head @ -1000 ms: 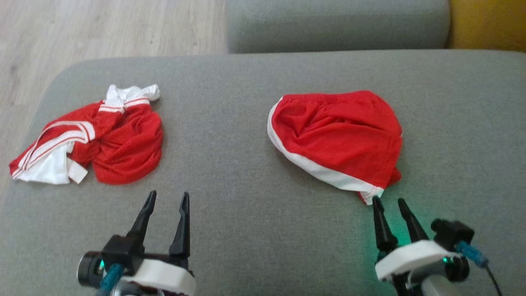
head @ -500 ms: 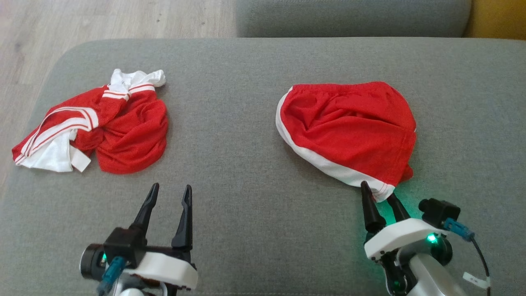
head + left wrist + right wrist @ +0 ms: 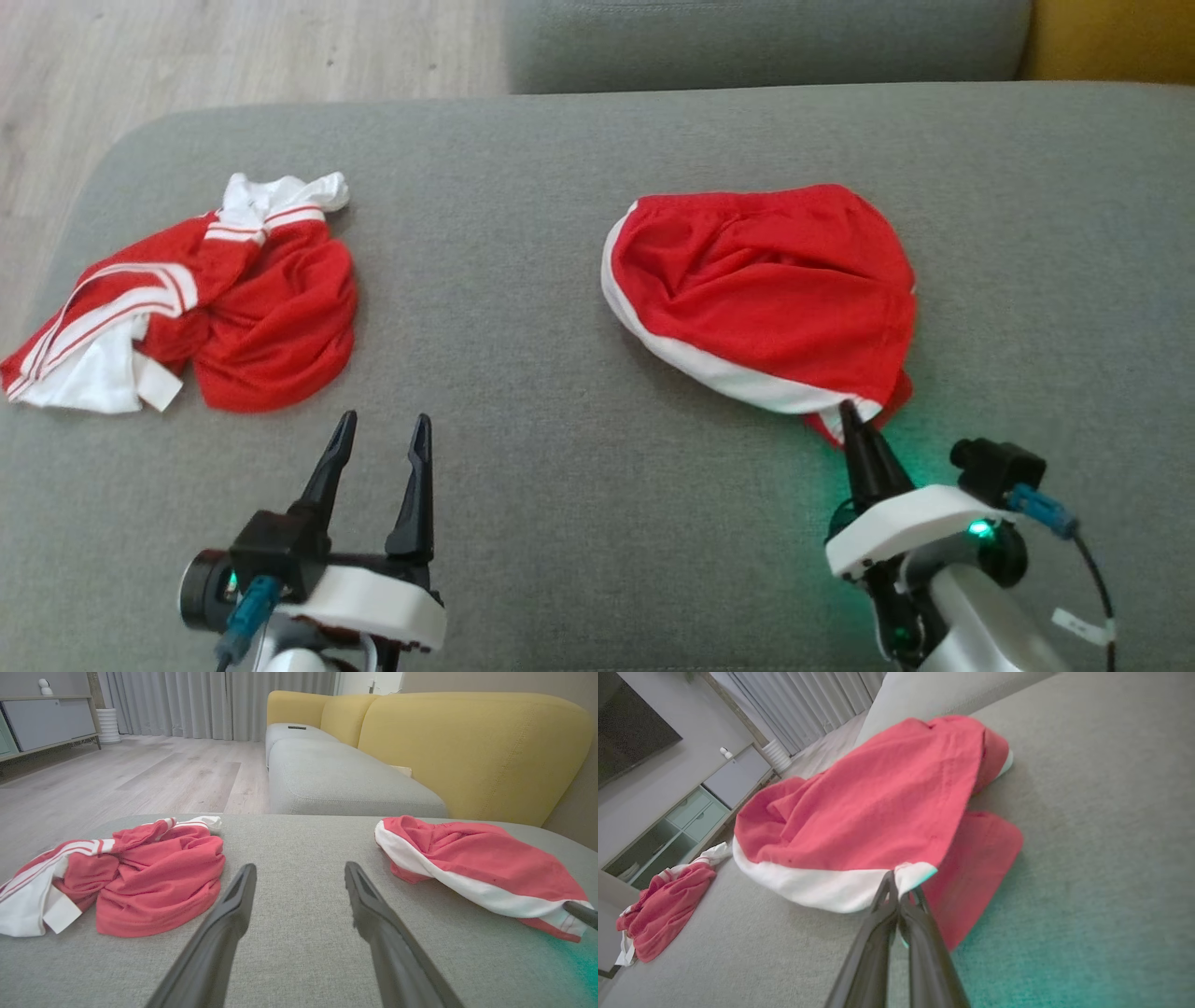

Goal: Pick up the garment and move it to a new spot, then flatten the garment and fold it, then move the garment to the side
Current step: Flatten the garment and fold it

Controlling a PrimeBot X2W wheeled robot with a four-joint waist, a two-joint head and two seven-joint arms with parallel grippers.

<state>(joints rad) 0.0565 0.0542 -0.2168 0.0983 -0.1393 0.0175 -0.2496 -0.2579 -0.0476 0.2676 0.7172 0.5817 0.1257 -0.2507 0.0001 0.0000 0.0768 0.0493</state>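
Grey cushion (image 3: 560,485): red white-trimmed garment (image 3: 766,289), seemingly shorts, lies bunched

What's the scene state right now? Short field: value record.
surface: grey cushion
target garment: red shorts, bunched, lying on the robot's right
right gripper: shut on the shorts' near white-trimmed corner
left gripper: open, empty, apart from both garments
other item: crumpled red-and-white garment, on the left
task stage: corner grasped; lift not yet done
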